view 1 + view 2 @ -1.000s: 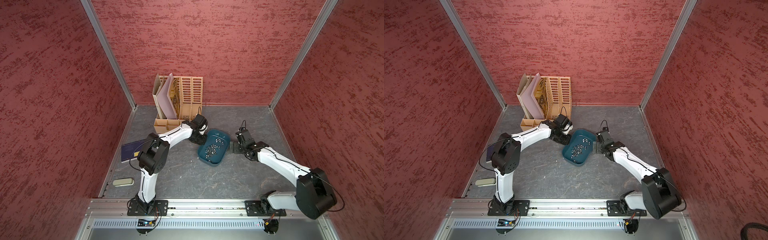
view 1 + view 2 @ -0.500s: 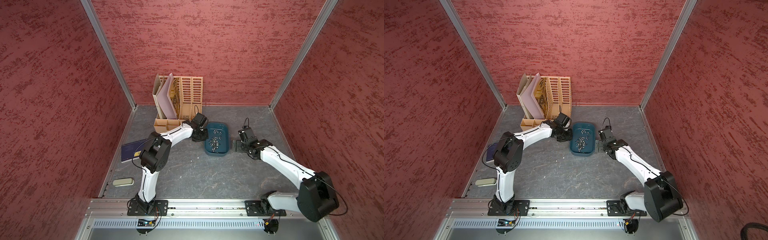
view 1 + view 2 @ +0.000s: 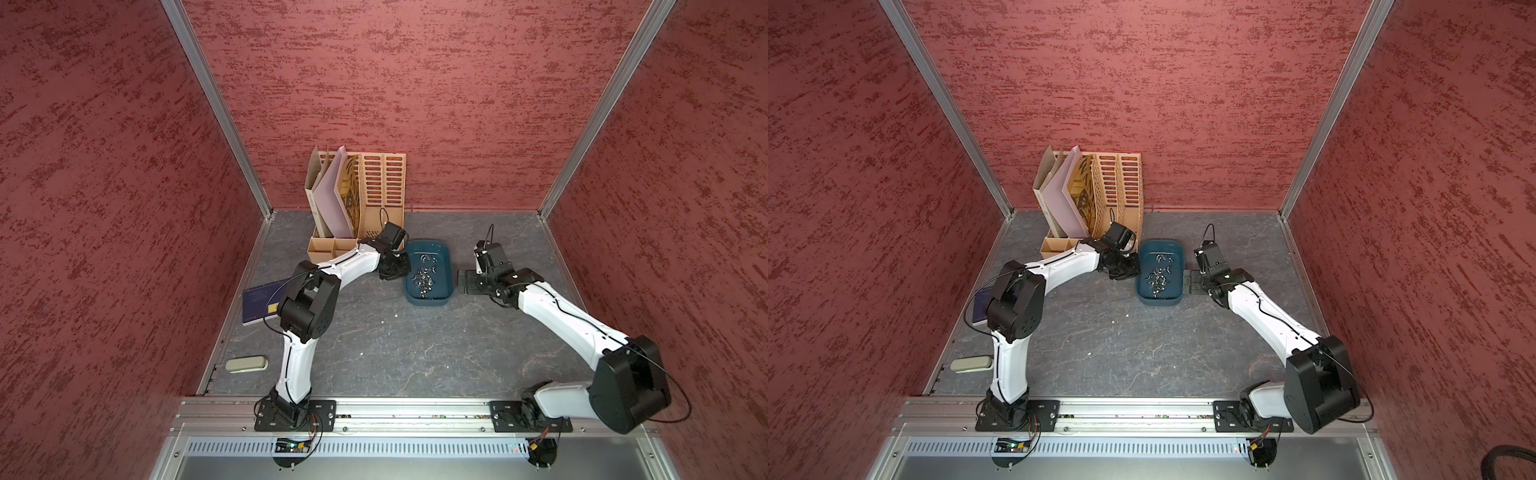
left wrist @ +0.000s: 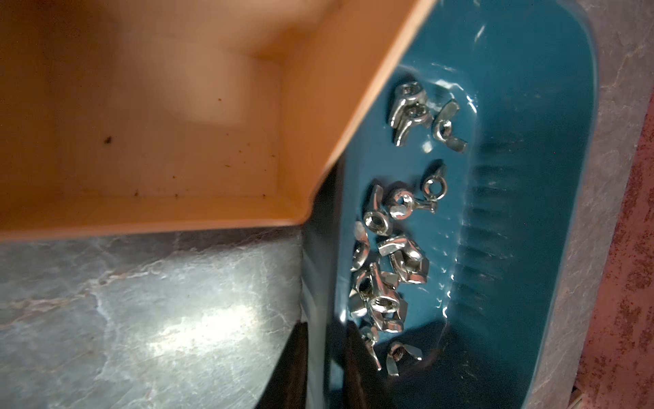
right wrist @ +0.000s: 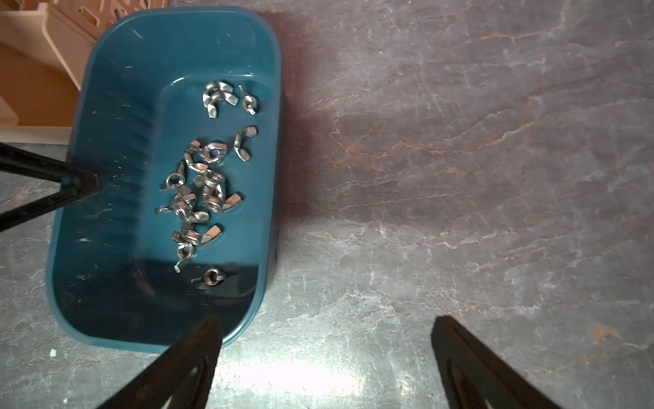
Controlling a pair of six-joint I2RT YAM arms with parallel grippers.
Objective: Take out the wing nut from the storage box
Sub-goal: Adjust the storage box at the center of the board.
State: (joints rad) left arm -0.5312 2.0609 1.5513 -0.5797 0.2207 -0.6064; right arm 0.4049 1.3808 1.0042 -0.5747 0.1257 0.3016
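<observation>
- The left tool (image 4: 325, 329) is narrow, astride the storage box (image 3: 428, 302) wall; I cannot tell if it grips.
- The right tool (image 5: 325, 318) is wide, holding nothing, just beside the box.
- The wing nuts (image 5: 201, 191) lie inside the box, between both tools.

Mottled red textured walls (image 3: 415, 83) enclose a grey marbled surface (image 3: 395, 353); silver aluminium corner posts (image 3: 216, 108) rise at upper left and right.

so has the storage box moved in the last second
Yes. The storage box has swung from a diagonal to square with the file organiser and slid back toward it.
</observation>
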